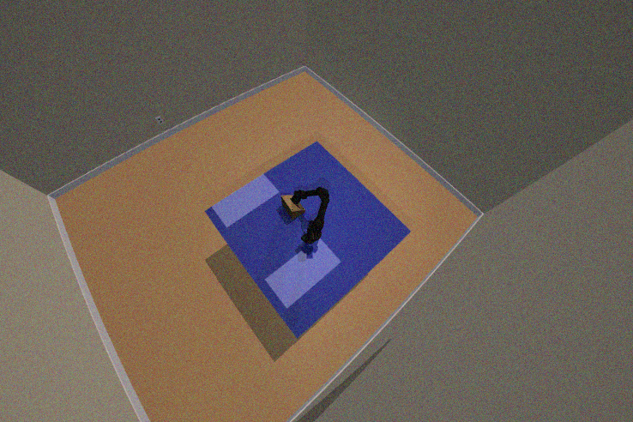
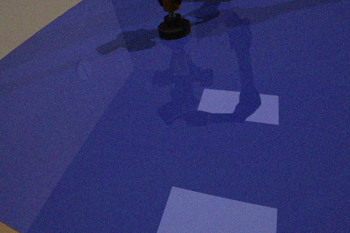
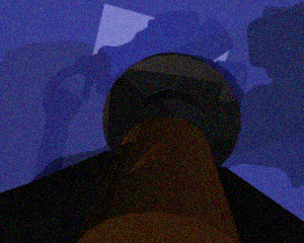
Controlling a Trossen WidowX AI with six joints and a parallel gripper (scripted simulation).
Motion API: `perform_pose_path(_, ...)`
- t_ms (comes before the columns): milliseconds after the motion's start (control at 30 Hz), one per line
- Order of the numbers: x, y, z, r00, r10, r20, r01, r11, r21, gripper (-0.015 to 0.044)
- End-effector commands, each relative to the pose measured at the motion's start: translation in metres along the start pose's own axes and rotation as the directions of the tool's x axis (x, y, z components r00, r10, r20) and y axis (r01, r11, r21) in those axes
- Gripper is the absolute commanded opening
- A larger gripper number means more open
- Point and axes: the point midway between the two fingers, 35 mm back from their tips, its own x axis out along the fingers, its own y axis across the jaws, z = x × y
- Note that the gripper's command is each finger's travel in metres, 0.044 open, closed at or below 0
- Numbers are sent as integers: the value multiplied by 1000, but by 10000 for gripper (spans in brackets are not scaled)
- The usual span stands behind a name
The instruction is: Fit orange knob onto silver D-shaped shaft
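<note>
The orange knob (image 2: 171,6) (image 3: 173,173) is held upright between the fingers of my gripper (image 2: 170,2) (image 3: 164,169), which is shut on it. The black round pedestal (image 2: 174,32) (image 3: 173,63) stands on the blue surface directly below the knob. A short length of the silver shaft (image 2: 171,13) shows between the knob's underside and the pedestal's raised centre. The knob is not down on the pedestal. I cannot tell whether the shaft's tip is inside the hole. The hole and both flat sides are hidden; the knob covers the shaft in the wrist view.
A wooden box-like block (image 1: 292,207) is beside the base end of the arm in the top view. The arm (image 1: 322,208) arches over the blue table top (image 1: 372,224) (image 2: 181,156). Arm shadows and pale light patches fall across it.
</note>
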Motion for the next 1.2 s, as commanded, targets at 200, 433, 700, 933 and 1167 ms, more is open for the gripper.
perform_pose_path(200,2,-3,1,1000,-4,4,4,996,-84,0)
perform_pose_path(433,3,-2,1,1000,-4,4,4,996,-84,0)
perform_pose_path(700,-2,-1,-1,1000,-4,4,4,996,-93,0)
perform_pose_path(933,-2,-2,0,1000,-4,4,5,957,-289,0)
perform_pose_path(1167,2,-2,0,1000,-4,4,5,957,-289,0)
